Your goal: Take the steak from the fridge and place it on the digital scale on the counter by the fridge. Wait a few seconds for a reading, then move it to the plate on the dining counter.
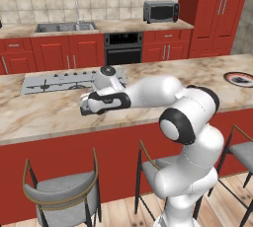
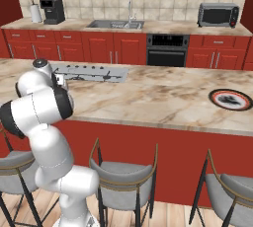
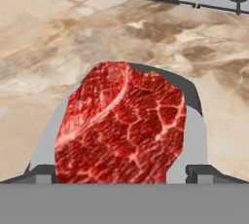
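Steak point(image 3: 121, 125), small flat oval slab of bright red marbled meat: lies against a grey flat-topped slab with a dark far edge, taken to be the digital scale point(image 3: 195, 140), which shows round the meat on both sides and beyond it. The slab rests on the long beige marble-patterned surface point(image 1: 44, 112) with a glossy red front.

End effector point(image 3: 121, 174), two-fingered, dark-tipped: released, jaws spread wide. In the hand view one tip stands to each side of the steak, with a strip of grey slab between the right tip and the meat; nothing is grasped. In the left base view the end effector point(image 1: 86, 105) sits low over the surface, just in front of the cooktop, at the end of the white jointed arm point(image 1: 148, 93), which reaches leftward.

Cooktop point(image 1: 54, 80), large pale grey panel with dark burner grates: set into the same surface, near the slab and beyond it.

Plate point(image 1: 240, 79), round, dark reddish rim, white ring, dark centre: on the same surface, well apart from the steak, far to the right; bare.

Stools point(image 1: 62, 191), grey-seated, metal-framed: ranged along the red front.
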### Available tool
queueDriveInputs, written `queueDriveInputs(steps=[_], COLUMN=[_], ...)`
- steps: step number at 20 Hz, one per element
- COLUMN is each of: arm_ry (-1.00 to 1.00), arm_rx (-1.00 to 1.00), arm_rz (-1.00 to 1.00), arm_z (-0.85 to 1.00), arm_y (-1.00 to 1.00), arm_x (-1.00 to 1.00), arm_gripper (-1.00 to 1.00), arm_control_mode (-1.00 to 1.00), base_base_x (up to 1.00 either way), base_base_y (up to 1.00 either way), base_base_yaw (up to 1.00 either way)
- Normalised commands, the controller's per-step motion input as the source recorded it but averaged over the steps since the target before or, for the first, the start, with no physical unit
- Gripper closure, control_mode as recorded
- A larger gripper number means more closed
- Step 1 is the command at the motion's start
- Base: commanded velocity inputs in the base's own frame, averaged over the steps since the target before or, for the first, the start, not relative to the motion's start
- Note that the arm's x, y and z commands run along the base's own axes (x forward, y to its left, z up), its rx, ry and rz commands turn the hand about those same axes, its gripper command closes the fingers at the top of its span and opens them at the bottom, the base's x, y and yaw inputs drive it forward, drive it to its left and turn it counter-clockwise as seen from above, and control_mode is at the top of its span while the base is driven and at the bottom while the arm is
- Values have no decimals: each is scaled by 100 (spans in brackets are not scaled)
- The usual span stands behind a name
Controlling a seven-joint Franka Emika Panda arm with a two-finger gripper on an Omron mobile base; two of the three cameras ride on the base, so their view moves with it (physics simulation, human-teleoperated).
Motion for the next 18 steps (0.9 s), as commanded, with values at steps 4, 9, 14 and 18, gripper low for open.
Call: queueDriveInputs(steps=[4, 9, 14, 18], arm_ry=[0, 0, 0, -2], arm_rx=[1, 0, 2, 4], arm_rz=[0, 0, 0, 0], arm_z=[-15, -18, -16, -2], arm_y=[12, 18, 3, 0], arm_x=[2, 0, 0, -15], arm_gripper=[100, 100, 100, 100], arm_control_mode=[-100, -100, -100, -100], base_base_x=[0, 0, 0, 0], base_base_y=[0, 0, 0, 0], base_base_yaw=[0, 0, 0, 0])
